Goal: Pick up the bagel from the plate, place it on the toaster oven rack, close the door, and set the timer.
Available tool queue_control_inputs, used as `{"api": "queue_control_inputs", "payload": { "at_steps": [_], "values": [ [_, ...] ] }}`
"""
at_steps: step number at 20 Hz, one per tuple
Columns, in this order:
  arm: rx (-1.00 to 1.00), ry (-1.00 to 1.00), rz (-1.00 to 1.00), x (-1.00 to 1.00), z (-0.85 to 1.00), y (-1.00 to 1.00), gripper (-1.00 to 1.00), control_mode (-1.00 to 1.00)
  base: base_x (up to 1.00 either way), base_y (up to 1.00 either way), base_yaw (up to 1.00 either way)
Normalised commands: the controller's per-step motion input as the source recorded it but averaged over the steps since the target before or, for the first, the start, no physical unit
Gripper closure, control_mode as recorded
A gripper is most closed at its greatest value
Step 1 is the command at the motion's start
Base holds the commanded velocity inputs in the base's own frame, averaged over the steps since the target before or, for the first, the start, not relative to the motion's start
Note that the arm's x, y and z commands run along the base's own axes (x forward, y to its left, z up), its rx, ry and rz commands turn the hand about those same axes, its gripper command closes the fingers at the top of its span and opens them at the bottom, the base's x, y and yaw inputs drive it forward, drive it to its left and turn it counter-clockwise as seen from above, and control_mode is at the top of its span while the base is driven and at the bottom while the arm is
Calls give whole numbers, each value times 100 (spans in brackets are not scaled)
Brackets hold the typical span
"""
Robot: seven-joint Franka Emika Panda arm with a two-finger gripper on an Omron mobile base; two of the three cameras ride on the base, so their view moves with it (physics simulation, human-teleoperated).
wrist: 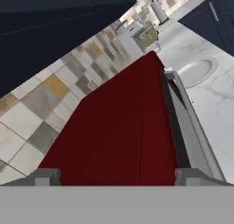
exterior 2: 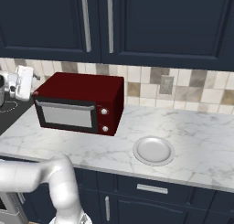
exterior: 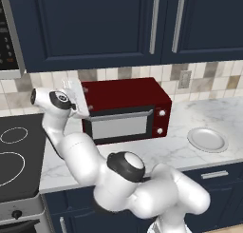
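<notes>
Wide-apart tool (wrist: pixel 116 177) hovers over the unlabelled red oven (wrist: pixel 119 136), door (exterior: pixel 119 125) closed.

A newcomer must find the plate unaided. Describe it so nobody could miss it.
Start at the dark red toaster oven on the marble counter. To the side of its knobs, nearer the counter's front edge, lies the plate: the lone round, shallow, grey-white dish, with nothing on it.

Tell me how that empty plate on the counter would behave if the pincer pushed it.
The plate looks rigid and shallow, so it would probably slide flat, not tip. The marble counter looks smooth, so it may skid easily. If ceramic, it could chip at the edge.
</notes>
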Motion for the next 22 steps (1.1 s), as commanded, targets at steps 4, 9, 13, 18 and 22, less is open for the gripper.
{"api": "queue_control_inputs", "payload": {
  "at_steps": [4, 9, 13, 18, 22],
  "values": [
    [0, -21, 0, -54, 66, -14, -100, -100, 0, 0, 0],
    [0, -25, 6, -99, 18, -40, -100, -100, 0, 0, 0],
    [0, -25, 16, -100, 0, -54, -100, -100, 0, 0, 0],
    [0, -14, 24, -100, 0, -82, -100, -100, 0, 0, 0],
    [0, -1, 33, -88, 0, -100, -100, -100, 0, 0, 0]
  ]
}}
